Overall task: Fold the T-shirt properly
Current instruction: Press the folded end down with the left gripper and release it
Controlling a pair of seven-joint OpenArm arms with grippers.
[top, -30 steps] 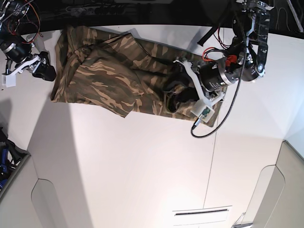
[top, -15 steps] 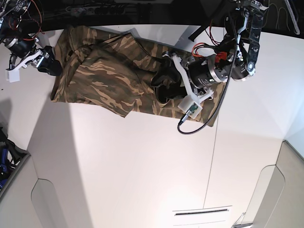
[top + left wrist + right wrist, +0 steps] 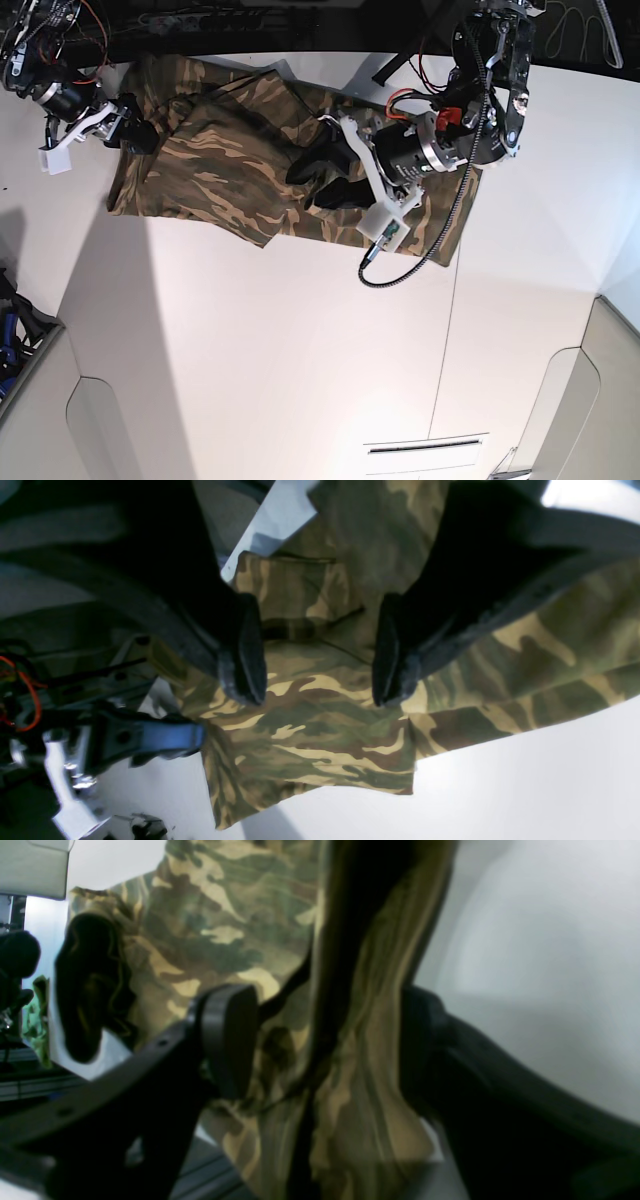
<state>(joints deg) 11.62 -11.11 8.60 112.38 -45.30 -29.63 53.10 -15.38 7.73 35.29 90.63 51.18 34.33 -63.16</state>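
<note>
Base view: T-shirt (image 3: 235, 170) lies partly folded and rumpled along the far edge of the white table (image 3: 300, 350), toward its far left corner. The left gripper (image 3: 318, 178) hangs over the shirt's middle with jaws partly open and nothing between them; the right gripper (image 3: 133, 135) is at the shirt's left edge, jaws wide, a raised fold of cloth standing in the gap but not pinched as far as the right wrist view shows. Risk as I read it: if right closes on that bunched fold it grabs several layers and drags the fold askew.
</note>
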